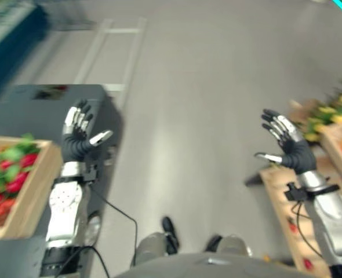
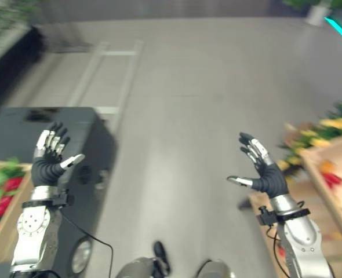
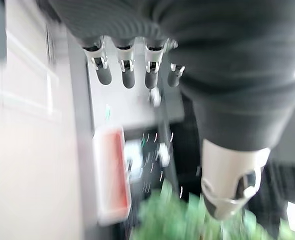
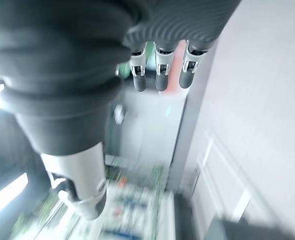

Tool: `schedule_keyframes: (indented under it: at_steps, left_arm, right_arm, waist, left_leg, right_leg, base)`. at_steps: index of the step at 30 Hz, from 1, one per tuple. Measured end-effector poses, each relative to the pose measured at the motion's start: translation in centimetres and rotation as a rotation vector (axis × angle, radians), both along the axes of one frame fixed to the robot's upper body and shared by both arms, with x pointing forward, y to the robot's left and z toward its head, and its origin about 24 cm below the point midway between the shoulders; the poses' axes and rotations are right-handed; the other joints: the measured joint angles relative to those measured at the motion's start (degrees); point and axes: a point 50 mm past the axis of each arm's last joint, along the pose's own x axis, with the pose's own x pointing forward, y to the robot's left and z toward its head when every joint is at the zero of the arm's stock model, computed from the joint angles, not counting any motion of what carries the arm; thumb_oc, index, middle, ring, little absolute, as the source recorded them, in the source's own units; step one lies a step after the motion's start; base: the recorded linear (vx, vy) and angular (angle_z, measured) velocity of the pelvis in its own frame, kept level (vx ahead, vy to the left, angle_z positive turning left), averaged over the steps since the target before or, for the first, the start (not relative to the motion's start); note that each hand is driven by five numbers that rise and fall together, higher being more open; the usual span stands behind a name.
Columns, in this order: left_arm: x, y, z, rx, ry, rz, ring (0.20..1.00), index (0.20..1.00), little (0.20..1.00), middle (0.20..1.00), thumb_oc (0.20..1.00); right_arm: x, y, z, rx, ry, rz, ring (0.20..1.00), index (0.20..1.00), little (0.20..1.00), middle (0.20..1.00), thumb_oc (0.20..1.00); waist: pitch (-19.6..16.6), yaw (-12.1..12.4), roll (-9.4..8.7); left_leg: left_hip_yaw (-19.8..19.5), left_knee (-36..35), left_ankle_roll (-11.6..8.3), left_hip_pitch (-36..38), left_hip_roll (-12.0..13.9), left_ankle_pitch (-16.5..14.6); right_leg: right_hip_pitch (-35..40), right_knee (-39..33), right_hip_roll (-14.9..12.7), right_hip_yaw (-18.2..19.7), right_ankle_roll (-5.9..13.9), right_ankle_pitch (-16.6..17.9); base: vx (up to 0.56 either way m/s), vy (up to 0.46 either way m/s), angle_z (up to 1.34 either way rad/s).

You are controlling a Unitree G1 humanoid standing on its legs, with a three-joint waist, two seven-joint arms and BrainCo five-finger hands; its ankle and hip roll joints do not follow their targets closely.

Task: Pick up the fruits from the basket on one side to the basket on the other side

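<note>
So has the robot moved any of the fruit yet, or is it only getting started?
It looks like it is only starting. Nothing visibly counts as done: red fruit sits among green leaves in the wooden crate on the robot's left. Nothing is in hand: the left hand is raised over the dark table and the right hand over the floor, fingers spread, holding nothing. Left to do: grasp the fruit and carry it to the wooden box on its right.

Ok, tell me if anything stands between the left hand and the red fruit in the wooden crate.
Nothing visible does. The left hand is raised, open and empty, beside the wooden crate of red fruit and leaves at the robot's left. The right hand is open and empty too, raised near the yellow fruit opposite.
</note>
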Motion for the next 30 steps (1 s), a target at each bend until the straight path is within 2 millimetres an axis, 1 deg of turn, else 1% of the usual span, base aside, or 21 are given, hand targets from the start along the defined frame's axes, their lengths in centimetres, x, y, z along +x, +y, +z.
schedule_keyframes:
  at_steps: [1, 2, 3, 4, 5, 6, 7, 8, 9, 10, 11, 12, 13, 15, 17, 18, 20, 21, 24, 25, 30]
  left_arm:
    - [0.0, 0.2, 0.2, 0.013, -0.007, 0.003, 1.0, 1.0, 1.0, 1.0, 1.0]
    - [-0.1, 0.3, 0.3, 0.025, -0.005, 0.003, 1.0, 1.0, 1.0, 1.0, 1.0]
    - [0.1, 0.3, 0.5, 0.022, -0.013, 0.002, 1.0, 1.0, 1.0, 1.0, 1.0]
    - [0.3, 0.2, 0.7, 0.022, -0.021, -0.003, 1.0, 1.0, 1.0, 1.0, 1.0]
    - [0.5, 0.2, 1.0, 0.028, -0.032, -0.011, 1.0, 1.0, 1.0, 1.0, 1.0]
    - [0.6, 0.1, 0.7, 0.024, -0.018, -0.014, 1.0, 1.0, 1.0, 1.0, 1.0]
    - [0.7, 0.0, 0.5, 0.023, -0.009, -0.02, 1.0, 1.0, 1.0, 1.0, 1.0]
    - [0.6, -0.3, 0.5, 0.034, -0.003, -0.044, 1.0, 1.0, 1.0, 1.0, 1.0]
    - [0.0, -0.2, 0.4, 0.047, 0.007, -0.046, 1.0, 1.0, 1.0, 1.0, 1.0]
    - [-0.3, 0.0, 0.2, 0.051, 0.015, -0.043, 1.0, 1.0, 1.0, 1.0, 1.0]
    - [-0.6, 0.0, -0.3, 0.047, 0.04, -0.043, 1.0, 1.0, 1.0, 1.0, 1.0]
    - [-0.8, -0.1, -0.6, 0.042, 0.051, -0.044, 1.0, 1.0, 1.0, 1.0, 1.0]
    - [-1.0, 0.0, -0.9, 0.035, 0.064, -0.045, 1.0, 1.0, 1.0, 1.0, 1.0]
    - [-0.8, -0.3, -0.7, 0.032, 0.06, -0.057, 1.0, 1.0, 1.0, 1.0, 1.0]
    - [-0.7, -0.3, -0.7, 0.037, 0.058, -0.064, 1.0, 1.0, 1.0, 1.0, 1.0]
    - [-0.3, -1.1, -0.4, 0.03, 0.043, -0.097, 1.0, 1.0, 1.0, 1.0, 1.0]
    - [0.2, -1.9, -0.2, 0.028, 0.029, -0.135, 1.0, 1.0, 1.0, 1.0, 1.0]
    - [0.2, -2.1, 0.0, 0.03, 0.023, -0.144, 1.0, 1.0, 1.0, 1.0, 1.0]
    - [0.4, -2.3, 0.2, 0.017, 0.01, -0.151, 1.0, 1.0, 1.0, 1.0, 1.0]
    - [0.4, -2.3, 0.1, 0.015, 0.015, -0.149, 1.0, 1.0, 1.0, 1.0, 1.0]
    - [0.6, -2.3, 0.4, 0.015, 0.002, -0.153, 1.0, 1.0, 1.0, 1.0, 1.0]
  right_arm:
    - [0.2, 0.2, -0.1, -0.017, 0.003, 0.011, 1.0, 1.0, 1.0, 1.0, 1.0]
    - [0.2, 0.3, 0.0, -0.024, 0.002, 0.016, 1.0, 1.0, 1.0, 1.0, 1.0]
    - [0.2, -0.1, -0.2, -0.028, 0.008, -0.001, 1.0, 1.0, 1.0, 1.0, 1.0]
    - [0.4, -0.3, -0.3, -0.02, 0.01, -0.017, 1.0, 1.0, 1.0, 1.0, 1.0]
    - [0.4, -0.6, -0.4, -0.012, 0.012, -0.033, 1.0, 1.0, 1.0, 1.0, 1.0]
    - [0.5, -0.6, -0.6, -0.011, 0.021, -0.033, 1.0, 1.0, 1.0, 1.0, 1.0]
    - [0.5, -0.5, -0.6, -0.01, 0.022, -0.031, 1.0, 1.0, 1.0, 1.0, 1.0]
    - [0.6, -0.5, -0.4, -0.01, 0.012, -0.03, 1.0, 1.0, 1.0, 1.0, 1.0]
    - [0.6, -0.5, -0.4, -0.01, 0.008, -0.031, 1.0, 1.0, 1.0, 1.0, 1.0]
    - [0.8, -0.4, -0.2, -0.008, -0.007, -0.034, 1.0, 1.0, 1.0, 1.0, 1.0]
    - [0.6, -0.9, -0.6, -0.008, 0.01, -0.058, 1.0, 1.0, 1.0, 1.0, 1.0]
    - [0.7, -1.1, -0.7, -0.012, 0.014, -0.068, 1.0, 1.0, 1.0, 1.0, 1.0]
    - [0.9, -1.4, -0.6, -0.011, 0.008, -0.086, 1.0, 1.0, 1.0, 1.0, 1.0]
    - [0.8, -1.8, -0.5, -0.011, 0.004, -0.108, 1.0, 1.0, 1.0, 1.0, 1.0]
    - [1.4, -1.6, 0.3, -0.01, -0.038, -0.115, 1.0, 1.0, 1.0, 1.0, 1.0]
    - [1.6, -1.7, 0.6, -0.006, -0.058, -0.136, 1.0, 1.0, 1.0, 1.0, 1.0]
    - [1.8, -1.7, 1.0, -0.007, -0.08, -0.15, 1.0, 1.0, 1.0, 1.0, 1.0]
    - [1.9, -1.7, 1.0, -0.011, -0.085, -0.154, 1.0, 1.0, 1.0, 1.0, 1.0]
    - [1.9, -1.8, 1.1, -0.028, -0.091, -0.168, 1.0, 1.0, 1.0, 1.0, 1.0]
    - [1.8, -1.8, 0.6, -0.023, -0.074, -0.181, 1.0, 1.0, 1.0, 1.0, 1.0]
    - [1.8, -1.7, 0.5, -0.012, -0.078, -0.197, 1.0, 1.0, 1.0, 1.0, 1.0]
  waist:
    - [-0.35, -0.47, 0.45]
    - [-0.26, 0.01, 0.25]
    - [0.03, -0.11, 0.17]
    - [0.28, -0.11, -0.39]
    - [1.15, -0.68, -2.02]
    - [1.1, -0.94, -2.46]
    - [1.03, -1.03, -2.6]
    - [0.79, -0.32, -3.31]
    - [-0.48, 0.94, -4.73]
    - [-1.01, 1.76, -4.98]
    - [-2.32, 1.25, -6.39]
    - [-2.59, 1.69, -6.08]
    - [-2.55, 2.39, -5.43]
    - [-2.2, 1.9, -5.58]
    - [-1.94, 1.63, -6.11]
    - [-1.64, 0.1, -6.32]
    - [-1.31, -0.71, -5.96]
    - [-1.41, -0.26, -5.35]
    - [-0.96, 0.5, -3.33]
    - [-0.69, 0.37, -3.69]
    - [-0.56, 0.45, -3.87]
  left_leg:
    - [-3.59, -2.96, -0.76, -0.1, -0.81, 1.61]
    - [-4.11, -4.94, -2.01, 0.02, -1.1, 2.38]
    - [-6.87, -7.63, -2.87, -0.03, -1.68, 2.81]
    - [-5.46, -8.44, -3.94, 0.14, -1.53, 2.1]
    - [-3.44, -6.35, -4.43, -0.01, -2.17, 2.02]
    - [-6.6, -5.21, -4.25, 0.14, -3.31, 1.88]
    - [-8.15, -5.12, -4.24, 0.89, -3.78, 1.84]
    - [-8.92, -6.06, -4.32, 3.26, -3.86, 1.9]
    - [-9.33, -7.36, -3.17, 4.66, -4.04, 2.09]
    - [-9.84, -7.65, -2.86, 4.81, -4.24, 2.31]
    - [-12.37, -7.68, -2.89, 5.57, -4.82, 1.97]
    - [-12.84, -7.56, -2.8, 5.82, -4.35, 2.05]
    - [-12.35, -7.04, -3.97, 5.61, -3.11, 1.78]
    - [-10.03, -3.1, -6.5, 3.65, -2.63, 0.79]
    - [2.33, -0.17, -8.67, 2.51, 1.61, -2.18]
    - [10.42, 1.5, -10.24, 2.13, 5.93, -3.26]
    - [13.94, 1.51, -11.17, 2.89, 9.65, -3.82]
    - [13.96, 0.99, -11.31, 3.27, 10.07, -3.64]
    - [11.2, -3.89, -9.72, 5.63, 9.28, -2.16]
    - [8.56, -5.61, -9.49, 6.79, 8.19, -0.49]
    - [5.85, -8.1, -7.14, 8.44, 4.18, -0.07]
  right_leg:
    - [-2.55, -2.64, 6.95, 10.36, 1.35, -2.53]
    - [-3.54, -6.85, 10.78, 14.8, 0.81, -3.8]
    - [-4.34, -19.82, 17.29, 22.19, -0.85, -5.13]
    - [-4.58, -25.77, 18.61, 24.17, -1.92, -4.53]
    - [-5.39, -29.07, 18.92, 27.59, -1.77, -2.22]
    - [-5.83, -28.58, 20.25, 33.98, -1.53, -1.75]
    - [-5.91, -28.29, 21.27, 36.64, -1.37, -1.34]
    - [-6.71, -28.63, 21.43, 33.69, -2.72, 0.56]
    - [-6.98, -29.72, 20.42, 28.88, -3.96, 3.0]
    - [-6.69, -30.16, 20.0, 27.83, -4.46, 3.97]
    - [-5.54, -32.09, 19.26, 25.29, -6.21, 7.98]
    - [-4.38, -33.18, 19.3, 23.69, -7.78, 8.17]
    - [-1.36, -35.58, 19.43, 21.42, -8.92, 8.5]
    - [0.96, -38.4, 19.19, 19.97, -9.32, 8.54]
    - [3.17, -39.93, 18.06, 16.36, -10.15, 8.22]
    - [5.02, -42.26, 17.16, 10.88, -10.02, 7.93]
    - [6.4, -43.42, 17.39, 8.59, -9.81, 7.76]
    - [6.53, -43.57, 17.44, 8.01, -9.71, 7.76]
    - [6.73, -43.31, 18.25, 6.83, -8.82, 7.38]
    - [6.85, -42.53, 17.63, 6.58, -8.02, 6.93]
    - [7.57, -38.47, 13.35, 3.89, -4.36, 4.5]
  base:
    - [0.17, -0.061, 1.82]
    - [0.15, -0.148, 2.36]
    - [0.11, -0.124, 1.91]
    - [0.26, -0.236, 2.56]
    - [0.27, -0.261, 2.18]
    - [0.2, -0.221, 2.07]
    - [0.06, -0.201, 1.8]
    - [0.09, -0.29, 1.64]
    - [0.09, -0.291, 1.4]
    - [0.1, -0.264, 1.51]
    - [0.03, -0.106, 1.43]
    - [0.01, -0.133, 1.67]
    - [-0.02, -0.086, 1.22]
    - [-0.06, -0.098, 1.15]
    - [-0.02, -0.074, 1.2]
    - [0.09, -0.002, 1.24]
    - [0.1, 0.02, 1.01]
    - [0.06, 0.041, 0.5]
    - [0.14, 0.142, 0.3]
    - [0.12, 0.141, 0.19]
    - [0.1, 0.201, 0.47]
